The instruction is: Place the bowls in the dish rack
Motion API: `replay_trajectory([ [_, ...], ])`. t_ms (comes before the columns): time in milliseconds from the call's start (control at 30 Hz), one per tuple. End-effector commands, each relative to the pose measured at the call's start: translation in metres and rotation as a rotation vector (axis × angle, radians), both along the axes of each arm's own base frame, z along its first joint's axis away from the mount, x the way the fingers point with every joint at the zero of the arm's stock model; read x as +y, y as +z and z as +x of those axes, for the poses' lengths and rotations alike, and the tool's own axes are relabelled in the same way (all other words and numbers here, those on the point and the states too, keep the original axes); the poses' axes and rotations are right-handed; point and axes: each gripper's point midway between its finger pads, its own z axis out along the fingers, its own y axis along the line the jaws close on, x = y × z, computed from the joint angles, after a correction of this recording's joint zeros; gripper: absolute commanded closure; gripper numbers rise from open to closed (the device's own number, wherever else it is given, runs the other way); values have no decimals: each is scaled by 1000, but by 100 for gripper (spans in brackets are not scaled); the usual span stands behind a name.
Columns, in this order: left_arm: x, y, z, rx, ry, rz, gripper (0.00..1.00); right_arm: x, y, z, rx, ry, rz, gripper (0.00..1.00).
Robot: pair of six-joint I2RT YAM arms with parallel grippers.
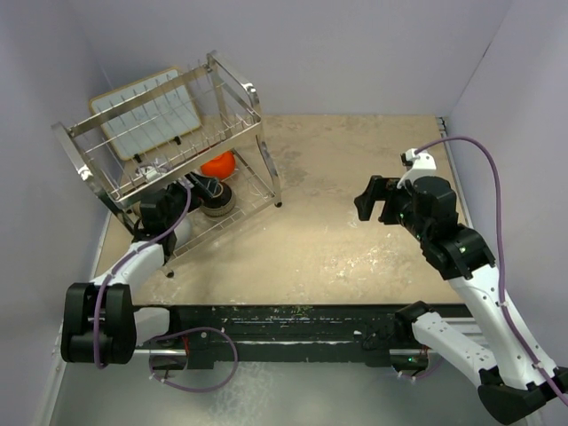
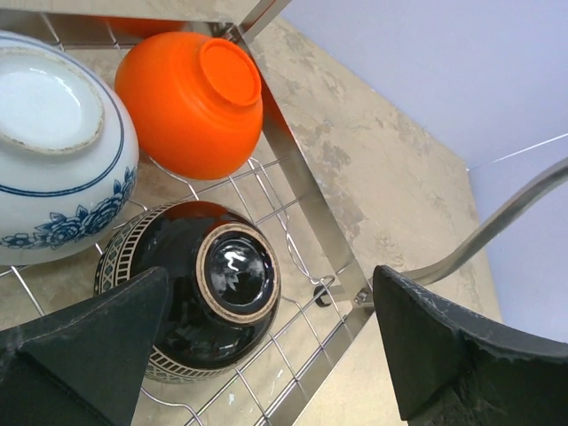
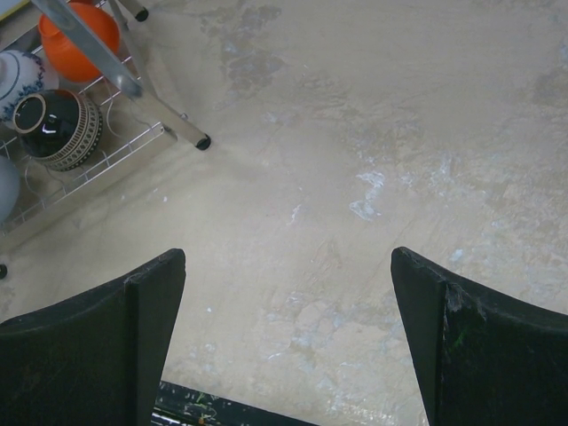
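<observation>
Just inside the rack (image 2: 306,191) edge bar, our left hand (image 2: 271,297) gapes over a glossy dark bowl (image 2: 235,271), base showing. Right of the rack, our right hand (image 3: 288,266) gapes above open bench (image 3: 355,133).

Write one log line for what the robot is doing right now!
left gripper: open near dark bowl in dish rack | right gripper: open, empty | orange bowl: racked

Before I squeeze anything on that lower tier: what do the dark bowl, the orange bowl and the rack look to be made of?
The dark bowl is probably glazed ceramic: glossy black, with sharp highlights on its upturned foot and a duller patterned band. The orange bowl has a smooth, even, soft sheen; it may be plastic or glazed ceramic, I cannot tell which. The rack looks like polished metal, with bright mirror-like bars and wire.
</observation>
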Motion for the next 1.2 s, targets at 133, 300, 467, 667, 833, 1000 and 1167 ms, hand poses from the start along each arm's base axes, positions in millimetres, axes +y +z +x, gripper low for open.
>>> replay_trajectory([
  [133, -2, 53, -5, -266, -38, 44, 1, 6, 2, 4, -26, 20, 26, 1],
  [300, -6, 60, -12, -339, -66, 44, 1, 6, 1, 6, -27, 18, 19, 1],
  [467, -12, 60, -20, -399, -96, 35, 1, 6, 1, 7, -26, 20, 13, 1],
  [667, -15, 61, -29, -443, -124, 52, 1, 6, 1, 8, -27, 19, 8, 1],
  [833, -20, 57, -37, -458, -154, 66, 1, 7, 0, 10, -28, 22, 9, 1],
  [1000, -24, 53, -44, -458, -184, 53, 1, 8, 0, 11, -28, 24, 11, 1],
  [1167, -27, 52, -51, -470, -200, 32, 1, 7, -1, 10, -28, 22, 8, 1],
])
